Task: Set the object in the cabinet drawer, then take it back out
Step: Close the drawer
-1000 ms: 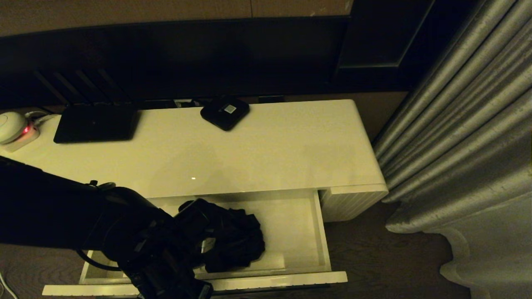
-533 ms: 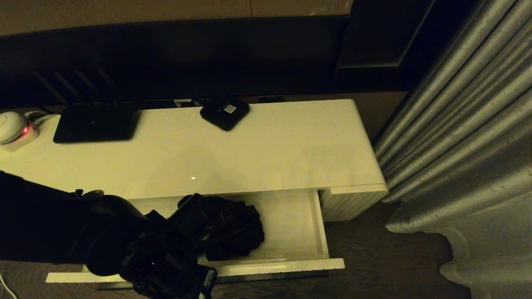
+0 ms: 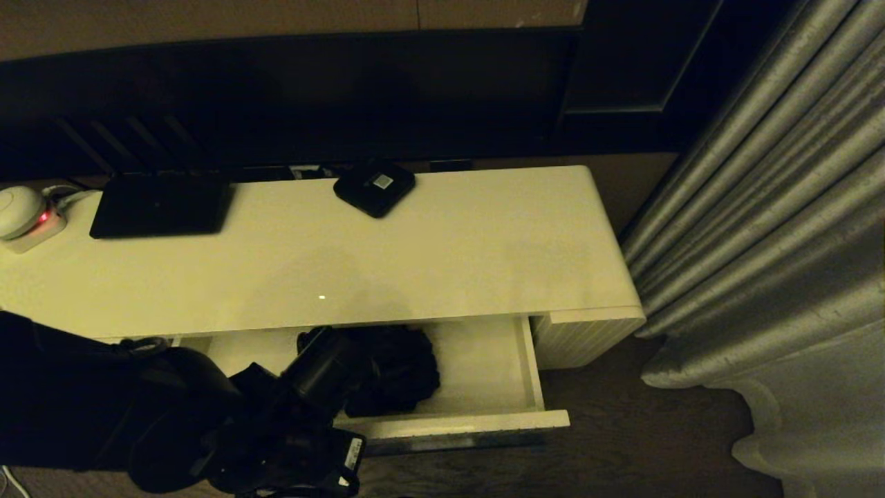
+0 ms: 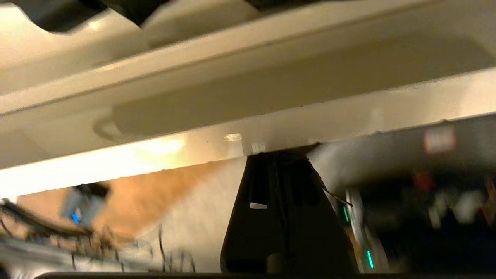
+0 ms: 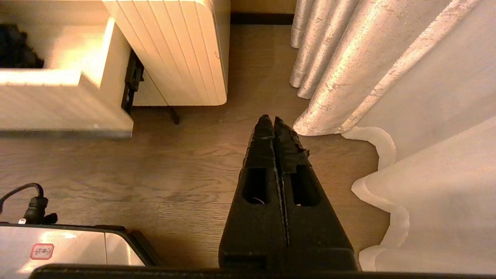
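the left pincer (image 4: 277,155), closed and empty, presses the cream-white ribbed drawer (image 3: 477,420) front; the rumpled black compact umbrella (image 3: 387,370) lies just beyond, inside, nearer this arm.

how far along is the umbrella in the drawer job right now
Done: the black compact umbrella with rumpled fabric lies inside the cream-white ribbed-front cabinet drawer. In hand: the left end effector, shut, presses against the drawer's front edge; the drawer is only part open, so it seems to be sliding shut. Left: pushing the drawer fully shut. The right end effector hangs idle, shut, above the floor.
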Robot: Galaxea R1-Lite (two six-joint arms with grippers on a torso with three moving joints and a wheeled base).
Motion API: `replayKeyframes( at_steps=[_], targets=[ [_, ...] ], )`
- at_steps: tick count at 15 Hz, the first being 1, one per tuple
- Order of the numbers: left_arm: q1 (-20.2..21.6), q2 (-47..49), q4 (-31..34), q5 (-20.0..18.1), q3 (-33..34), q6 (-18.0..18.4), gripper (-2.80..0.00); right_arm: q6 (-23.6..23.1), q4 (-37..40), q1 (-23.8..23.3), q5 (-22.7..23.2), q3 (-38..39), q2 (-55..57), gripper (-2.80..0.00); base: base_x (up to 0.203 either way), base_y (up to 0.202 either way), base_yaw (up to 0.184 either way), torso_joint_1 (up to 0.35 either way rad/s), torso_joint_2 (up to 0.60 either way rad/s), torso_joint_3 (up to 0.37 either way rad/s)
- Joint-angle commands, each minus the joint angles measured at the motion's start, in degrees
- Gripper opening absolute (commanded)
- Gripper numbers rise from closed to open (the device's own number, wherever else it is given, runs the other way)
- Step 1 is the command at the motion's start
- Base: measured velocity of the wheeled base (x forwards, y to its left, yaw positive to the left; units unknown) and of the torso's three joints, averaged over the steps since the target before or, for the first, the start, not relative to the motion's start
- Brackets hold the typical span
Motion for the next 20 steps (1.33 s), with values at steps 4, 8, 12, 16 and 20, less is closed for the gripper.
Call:
replayKeyframes(
  at_steps=[4, 8, 12, 16, 20],
  targets=[
    [-0.66, 0.28, -7.04, 3.45, 3.54, -0.13, -2.80, 0.02, 0.04, 0.02, 0.02, 0.00, 0.06, -2.80, 0.000, 0.000, 0.000, 0.000, 0.00, 0.000],
    [-1.61, 0.52, -17.16, 10.39, 7.68, -0.20, -2.80, 0.02, 0.04, 0.02, 0.02, 0.00, 0.06, -2.80, 0.000, 0.000, 0.000, 0.000, 0.00, 0.000],
    [-1.89, 3.20, -27.34, 14.69, 11.58, -0.99, -2.80, 0.02, -0.04, 0.02, 0.02, 0.00, 0.06, -2.80, 0.000, 0.000, 0.000, 0.000, 0.00, 0.000],
    [-2.44, 2.66, -28.59, 19.26, 11.29, -1.14, -2.80, 0.02, -0.04, 0.02, 0.02, 0.00, 0.06, -2.80, 0.000, 0.000, 0.000, 0.000, 0.00, 0.000],
    [-2.44, 4.53, -38.89, 20.04, 13.46, -0.54, -2.80, 0.02, -0.04, 0.02, 0.02, 0.00, 0.06, -2.80, 0.000, 0.000, 0.000, 0.000, 0.00, 0.000]
  ],
)
